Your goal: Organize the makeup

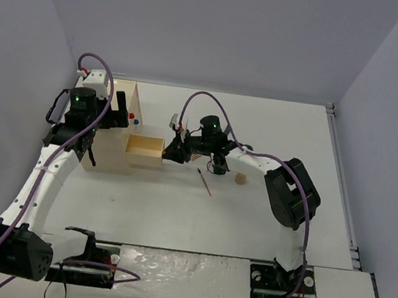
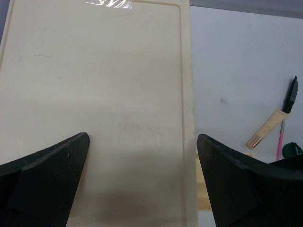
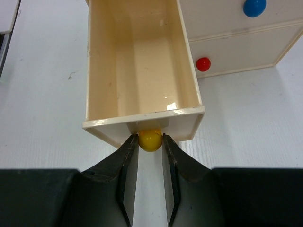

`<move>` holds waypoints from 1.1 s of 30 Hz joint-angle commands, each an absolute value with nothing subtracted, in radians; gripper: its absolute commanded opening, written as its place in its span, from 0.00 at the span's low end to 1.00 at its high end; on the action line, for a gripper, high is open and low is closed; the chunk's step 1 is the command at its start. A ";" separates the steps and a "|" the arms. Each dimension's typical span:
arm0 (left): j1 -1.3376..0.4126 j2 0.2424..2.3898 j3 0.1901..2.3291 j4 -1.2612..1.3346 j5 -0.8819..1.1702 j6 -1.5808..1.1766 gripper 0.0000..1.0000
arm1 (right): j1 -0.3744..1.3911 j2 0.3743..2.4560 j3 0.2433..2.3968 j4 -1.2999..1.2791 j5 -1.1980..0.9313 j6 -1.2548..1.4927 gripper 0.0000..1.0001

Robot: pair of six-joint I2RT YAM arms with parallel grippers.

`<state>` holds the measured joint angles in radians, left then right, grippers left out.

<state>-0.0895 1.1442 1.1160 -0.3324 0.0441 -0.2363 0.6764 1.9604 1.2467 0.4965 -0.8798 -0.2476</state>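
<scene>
My right gripper [image 3: 150, 142] is shut on the yellow knob [image 3: 150, 140] of a pulled-out, empty drawer [image 3: 142, 71] of the beige wooden box [image 1: 113, 129]. In the top view that gripper [image 1: 171, 152] sits at the drawer's front. My left gripper [image 2: 142, 142] hangs open over the box's flat top [image 2: 94, 94], holding nothing. Makeup lies on the table: a thin pencil [image 1: 204, 182], a beige sponge [image 1: 240, 178], and, in the left wrist view, a beige tube, a black-tipped pink brush [image 2: 279, 146] and a dark green compact [image 2: 292, 150].
Two closed drawers with a red knob [image 3: 203, 64] and a blue knob [image 3: 254, 6] sit beside the open one. Grey walls enclose the white table [image 1: 248, 223] on three sides. The arm bases stand at the near edge.
</scene>
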 commanded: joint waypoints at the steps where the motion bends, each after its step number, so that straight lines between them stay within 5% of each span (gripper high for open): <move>1: -0.081 1.169 1.129 -0.420 0.048 -0.245 0.97 | 0.638 1.874 1.245 0.471 -0.856 -0.274 0.09; 5: -0.081 1.166 1.129 -0.420 0.045 -0.244 0.97 | 0.638 1.863 1.253 0.443 -0.837 -0.276 0.39; 12: -0.081 1.163 1.130 -0.419 0.049 -0.240 0.97 | 0.634 1.775 1.224 0.380 -0.677 -0.260 0.68; 25: -0.081 0.989 1.100 -0.364 0.082 -0.184 0.97 | 0.624 1.462 0.969 0.205 0.232 0.099 0.71; 33: -0.081 0.949 1.097 -0.375 0.049 -0.177 0.97 | 0.521 1.388 0.788 0.152 0.294 0.267 0.68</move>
<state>-0.0895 0.9506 1.0645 -0.4009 0.0620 -0.1921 0.5731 1.4252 0.8323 0.1584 0.1907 0.1427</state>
